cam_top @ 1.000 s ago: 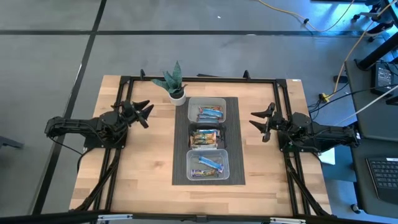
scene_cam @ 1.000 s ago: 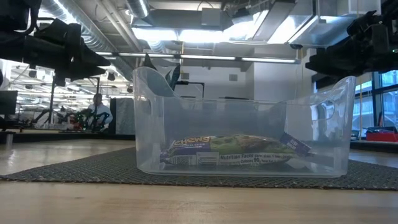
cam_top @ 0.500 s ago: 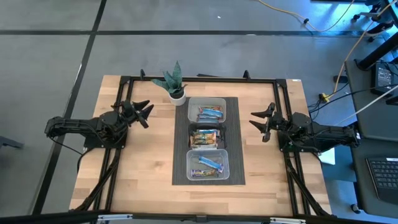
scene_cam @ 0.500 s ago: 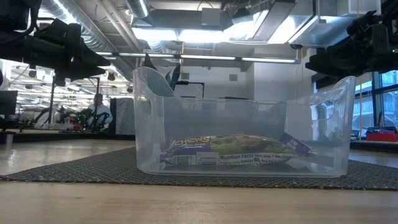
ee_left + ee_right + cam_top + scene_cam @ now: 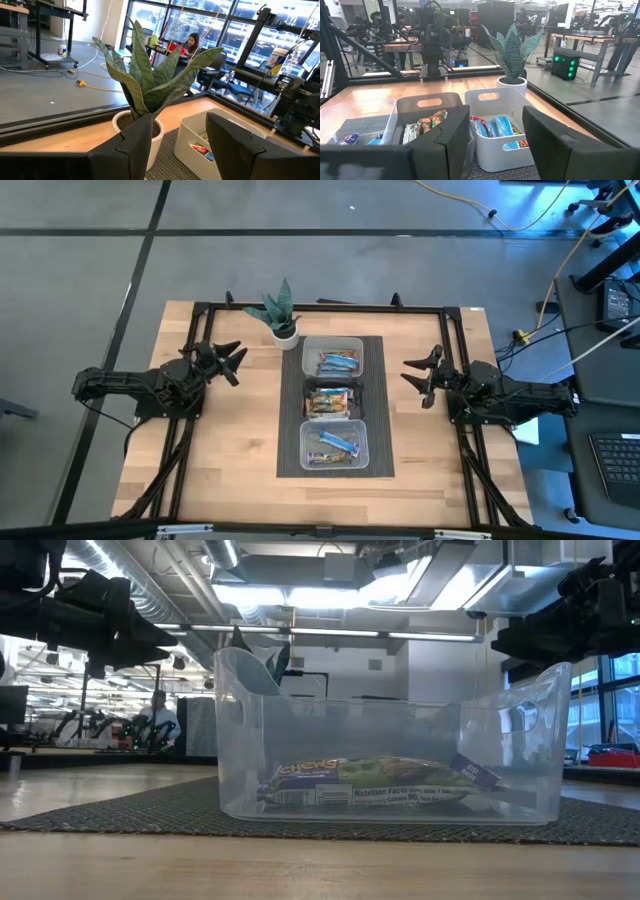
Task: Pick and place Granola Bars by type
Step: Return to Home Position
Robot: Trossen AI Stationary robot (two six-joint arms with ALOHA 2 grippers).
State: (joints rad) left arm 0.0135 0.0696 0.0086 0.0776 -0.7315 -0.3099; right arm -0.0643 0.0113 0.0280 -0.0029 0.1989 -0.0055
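Note:
Three bins stand in a row on a dark mat point(image 5: 290, 420) in the table's middle, each with wrapped granola bars lying in it. The far bin point(image 5: 333, 361) holds blue and red bars point(image 5: 495, 126). The middle bin point(image 5: 331, 402) holds gold-green bars point(image 5: 426, 124). The near bin point(image 5: 334, 446) holds a blue bar and a green and purple bar. My left gripper point(image 5: 234, 361) is open and empty, above the table left of the bins. My right gripper point(image 5: 419, 376) is open and empty, right of the bins.
A small potted green plant point(image 5: 281, 315) stands at the far left corner of the mat, close ahead of my left gripper point(image 5: 175, 142). Bare wood lies to the left, right and near side of the mat. A black frame point(image 5: 320, 306) runs along the table's edges.

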